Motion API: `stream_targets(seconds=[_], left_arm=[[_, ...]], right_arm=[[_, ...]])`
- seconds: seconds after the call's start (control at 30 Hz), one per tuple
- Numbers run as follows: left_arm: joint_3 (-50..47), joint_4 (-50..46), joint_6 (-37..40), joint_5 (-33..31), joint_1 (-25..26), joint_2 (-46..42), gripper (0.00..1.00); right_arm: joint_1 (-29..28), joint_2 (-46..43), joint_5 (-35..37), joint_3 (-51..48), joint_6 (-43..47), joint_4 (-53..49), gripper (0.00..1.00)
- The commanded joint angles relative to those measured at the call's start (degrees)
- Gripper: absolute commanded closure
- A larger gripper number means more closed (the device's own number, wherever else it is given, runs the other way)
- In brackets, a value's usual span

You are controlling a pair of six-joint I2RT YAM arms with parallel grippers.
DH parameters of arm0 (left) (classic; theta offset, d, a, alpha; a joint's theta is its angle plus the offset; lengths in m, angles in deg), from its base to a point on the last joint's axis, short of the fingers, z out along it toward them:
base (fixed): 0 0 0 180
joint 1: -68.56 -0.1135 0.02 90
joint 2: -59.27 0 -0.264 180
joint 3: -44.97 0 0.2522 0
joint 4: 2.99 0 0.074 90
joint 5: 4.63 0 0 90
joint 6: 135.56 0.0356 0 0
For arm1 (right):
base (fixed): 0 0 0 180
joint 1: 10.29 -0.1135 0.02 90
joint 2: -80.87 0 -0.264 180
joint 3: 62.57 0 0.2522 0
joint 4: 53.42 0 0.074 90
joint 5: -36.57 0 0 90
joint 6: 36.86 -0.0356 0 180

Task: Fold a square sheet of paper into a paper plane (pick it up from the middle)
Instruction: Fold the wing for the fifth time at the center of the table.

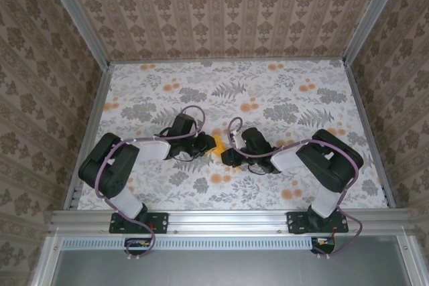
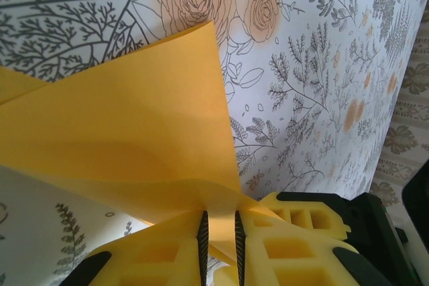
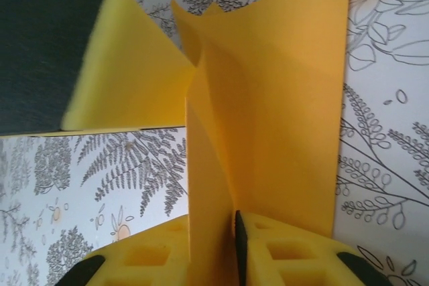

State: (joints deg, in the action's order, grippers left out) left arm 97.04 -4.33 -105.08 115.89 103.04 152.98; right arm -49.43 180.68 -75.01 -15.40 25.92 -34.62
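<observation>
On the counter (image 1: 288, 85), which is covered in floral cloth, the orange-yellow sheet of paper (image 1: 218, 143) sits just to the 6 o'clock side of centre, between the two tools. The left tool (image 1: 210, 144) enters from 9 o'clock and the right tool (image 1: 228, 153) from 3 o'clock, with their tips nearly meeting.

Left wrist view: the left tool is closing on the sheet. Its yellow fingers (image 2: 161, 256) are drawn to a thin slit with a folded corner inside, and the flaps fan toward 10 and 12 o'clock.

Right wrist view: the paper stands on edge in the right tool's slit against a black pad (image 3: 240, 246). Whether it is clamped or slackened cannot be told.
</observation>
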Motion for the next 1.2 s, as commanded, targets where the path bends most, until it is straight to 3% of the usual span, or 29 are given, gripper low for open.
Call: stream_targets(seconds=[0.0,0.43,0.57,0.77,1.17], left_arm=[[2.2,0.4,0.0,1.1,0.2,1.1,0.79],[2.6,-1.2,0.1,1.0,0.2,2.7,0.81],[2.6,-1.3,0.2,1.0,0.1,2.6,0.81],[2.3,-1.6,1.0,1.3,-0.1,1.5,0.81],[-1.2,-0.5,2.0,1.9,-0.2,-3.0,0.77]], right_arm=[[0.6,-0.7,-2.8,1.6,-0.7,-1.1,0.75],[1.3,-3.2,-3.3,1.5,0.0,-5.6,0.73],[1.6,-1.8,-4.0,1.8,0.4,-5.6,0.76],[2.1,-0.3,-7.4,2.4,-1.1,-4.0,0.90],[2.6,2.2,-9.7,2.8,-2.9,-4.1,0.88]])
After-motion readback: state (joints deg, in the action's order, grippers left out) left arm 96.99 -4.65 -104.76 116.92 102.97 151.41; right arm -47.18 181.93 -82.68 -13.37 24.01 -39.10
